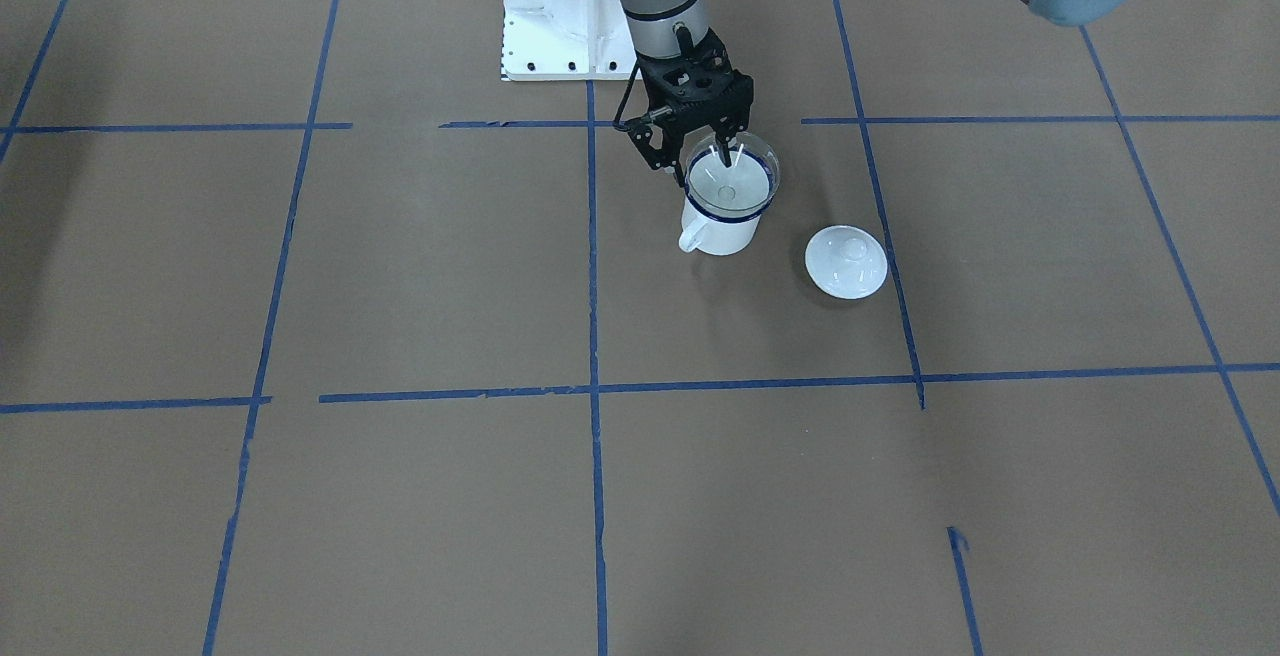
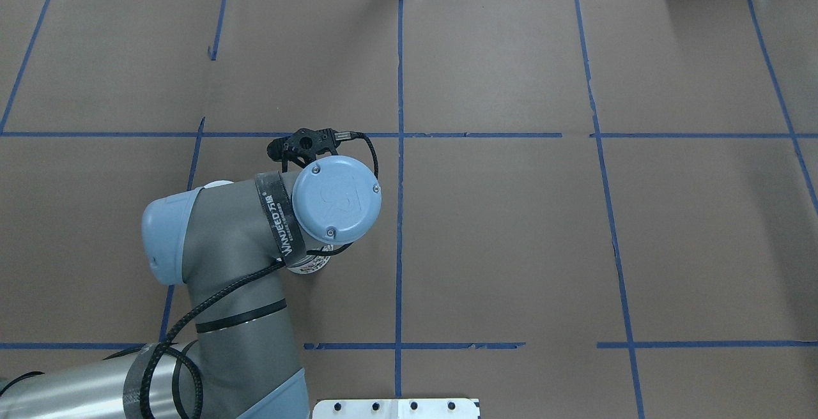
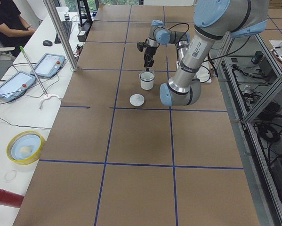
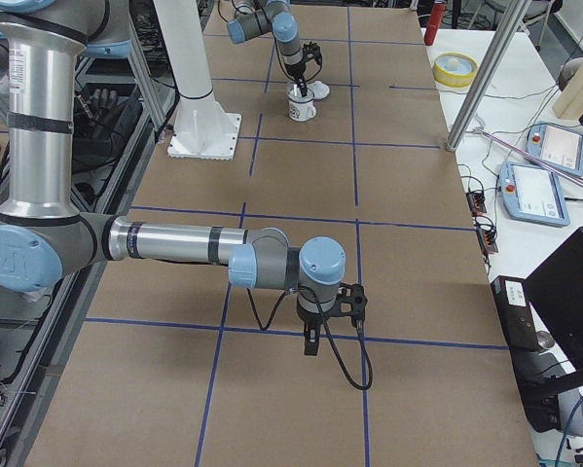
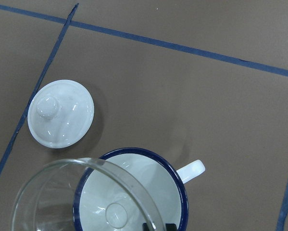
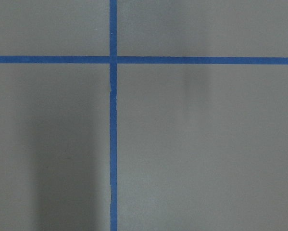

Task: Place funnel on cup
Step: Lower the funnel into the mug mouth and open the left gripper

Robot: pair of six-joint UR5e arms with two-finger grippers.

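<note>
While the left tool (image 1: 722,150) lets go of the funnel (image 5: 52,202) on the cup (image 5: 168,183), a bit toward 8 o'clock, it should open clear of it, then draw back

Printed in white on the black band (image 2: 279,226) round the left arm (image 2: 236,259): "WANJEED", then characters too small to read.

- Bright, even light falls from above on the brown paper-covered table (image 1: 400,266)
- Short soft shadows sit beside the round white knobbed lid (image 1: 846,261) and the white blue-rimmed enamel mug (image 1: 722,231)
- Pale glints streak the transparent round funnel (image 5: 52,202), its near rim blurred in the left wrist view
- The right wrist view is soft, crossed by dim shadow bands
</note>
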